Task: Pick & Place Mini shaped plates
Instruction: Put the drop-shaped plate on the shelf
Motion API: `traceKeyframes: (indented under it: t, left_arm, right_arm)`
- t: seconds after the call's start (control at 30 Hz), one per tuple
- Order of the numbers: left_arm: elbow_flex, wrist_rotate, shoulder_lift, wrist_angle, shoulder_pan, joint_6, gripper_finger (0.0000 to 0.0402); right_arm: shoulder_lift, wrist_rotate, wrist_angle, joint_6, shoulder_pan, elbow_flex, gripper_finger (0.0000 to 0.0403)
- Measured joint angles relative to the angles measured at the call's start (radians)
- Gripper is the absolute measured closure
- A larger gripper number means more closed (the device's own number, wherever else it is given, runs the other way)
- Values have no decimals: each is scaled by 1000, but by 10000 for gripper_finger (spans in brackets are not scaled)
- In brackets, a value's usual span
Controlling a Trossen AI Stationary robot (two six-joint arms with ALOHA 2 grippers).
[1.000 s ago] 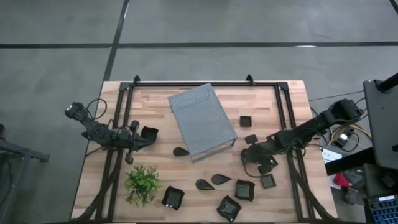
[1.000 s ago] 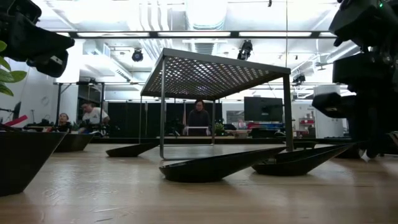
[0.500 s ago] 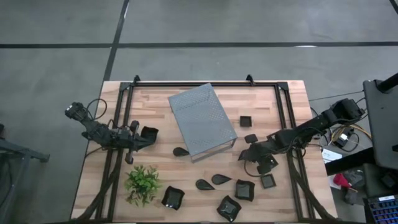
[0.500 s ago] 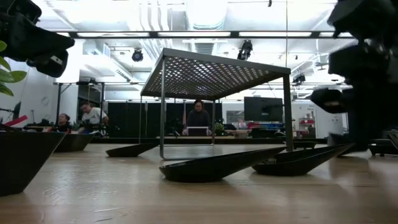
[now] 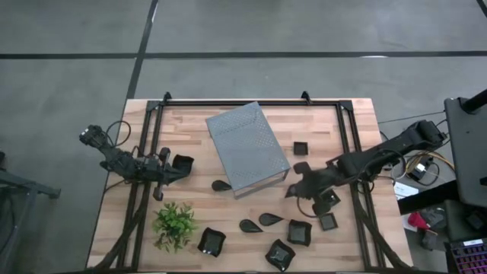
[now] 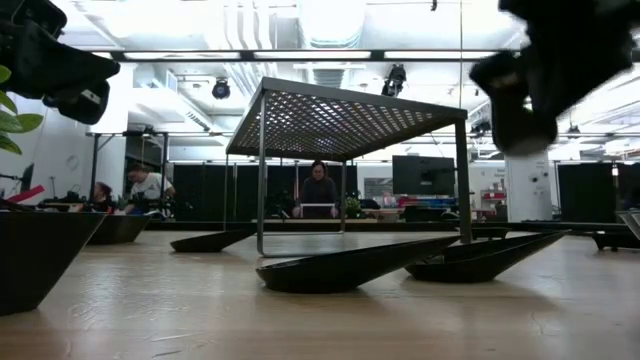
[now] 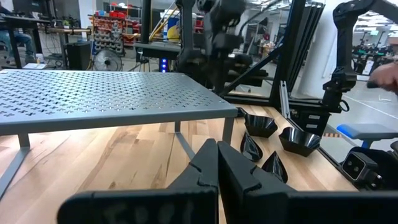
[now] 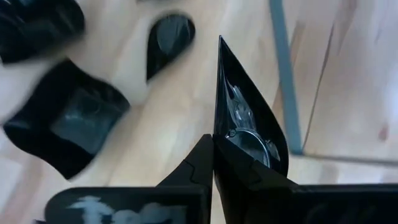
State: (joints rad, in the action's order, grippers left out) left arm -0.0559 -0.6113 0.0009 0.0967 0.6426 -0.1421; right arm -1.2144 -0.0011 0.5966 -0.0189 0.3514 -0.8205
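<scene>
The table is pale wood planks, with a lit workshop and a few seated people showing beyond it in the low view. In the middle stands the grey perforated box, a raised mesh stand on thin legs; a green plant sits near the front left.

Your right gripper is the one at work. It hangs just off the box's right front corner, its fingers clamped tight on the rim of one black plate. In the right wrist view that plate stands on edge, its long axis running straight out ahead of the fingers to a sharp point, glossy inner face turned sideways. So it is gripped at one end, edge-on, and lifted off the wood.

The other mini plates lie mostly in front of the box and to its right: two teardrop ones side by side, several square ones with raised rims nearer the front edge, and one small square farther back on the right. All are shiny black and thin-walled; I judge they will slip or twist easily in a rim pinch.

Your left gripper waits at the left of the table, fingers pressed together on nothing, with one square plate just beside it. The right arm is plainly the nearer to the main cluster.
</scene>
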Motion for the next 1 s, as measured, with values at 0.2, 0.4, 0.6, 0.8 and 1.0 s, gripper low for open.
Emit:
traceKeyframes:
  t: [0.2, 0.4, 0.6, 0.8, 1.0]
  left_arm:
    - [0, 0, 0, 0, 0, 0, 401]
    - [0, 0, 0, 0, 0, 0, 401]
    - [0, 0, 0, 0, 0, 0, 401]
    - [0, 0, 2, -12, 0, 0, 401]
    - [1, 0, 4, -15, 0, 0, 401]
  right_arm:
    - [0, 65, 28, 70, 5, -156, 394]
    - [-14, 292, 12, 192, 4, -273, 394]
    - [-112, 323, -3, 279, -43, -355, 394]
    - [-270, 326, 25, 367, -122, -435, 394]
    - [-427, 326, 162, 394, -185, -560, 394]
